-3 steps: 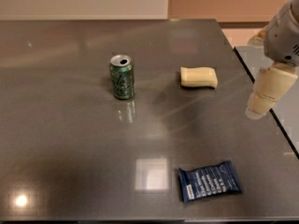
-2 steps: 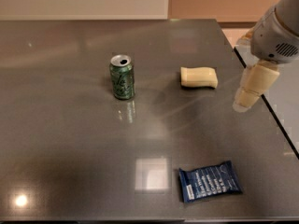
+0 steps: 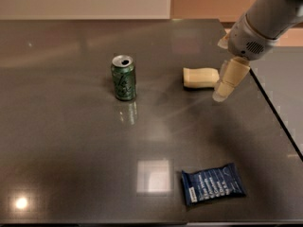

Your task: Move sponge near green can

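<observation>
Single-arm reach toward the sponge, seen from the room. The claw hangs at the end of the arm, low over the dark surface; whether it is apart or together cannot be told from here. The pale yellow sponge lies flat just beside the claw, on the side facing the green can, and the claw's tip overlaps the sponge's near end in this view, so contact cannot be judged. The can stands upright well beyond the sponge, on the same side. A dark blue snack wrapper lies well apart from the claw, toward the front edge.

Risks, as judgements: the claw arrives at the sponge's end rather than over its middle, so a descent here could nudge the soft block aside or pinch only a corner, which would let it slip on the carry. A fast or low carry could tip the upright can.

Change from one second ago: the claw has travelled from off the surface's edge to the sponge's end. Sponge, can and wrapper have not moved.
</observation>
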Robot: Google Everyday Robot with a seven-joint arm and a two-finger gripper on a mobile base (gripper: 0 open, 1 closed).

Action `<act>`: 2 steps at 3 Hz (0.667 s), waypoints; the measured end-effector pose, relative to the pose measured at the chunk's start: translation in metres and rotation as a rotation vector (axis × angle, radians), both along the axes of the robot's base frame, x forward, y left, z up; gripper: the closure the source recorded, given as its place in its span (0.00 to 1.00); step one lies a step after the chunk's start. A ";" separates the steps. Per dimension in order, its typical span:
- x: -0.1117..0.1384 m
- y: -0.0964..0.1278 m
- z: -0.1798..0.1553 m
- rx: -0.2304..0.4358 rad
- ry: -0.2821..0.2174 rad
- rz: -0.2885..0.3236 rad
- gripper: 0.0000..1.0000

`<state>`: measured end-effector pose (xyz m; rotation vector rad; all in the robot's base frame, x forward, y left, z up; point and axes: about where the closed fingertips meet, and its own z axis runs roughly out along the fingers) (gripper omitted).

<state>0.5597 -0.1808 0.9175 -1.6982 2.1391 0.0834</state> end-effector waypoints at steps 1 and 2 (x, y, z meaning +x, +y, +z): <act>0.030 0.002 -0.023 0.005 0.036 -0.008 0.00; 0.051 -0.002 -0.044 -0.006 0.075 -0.029 0.00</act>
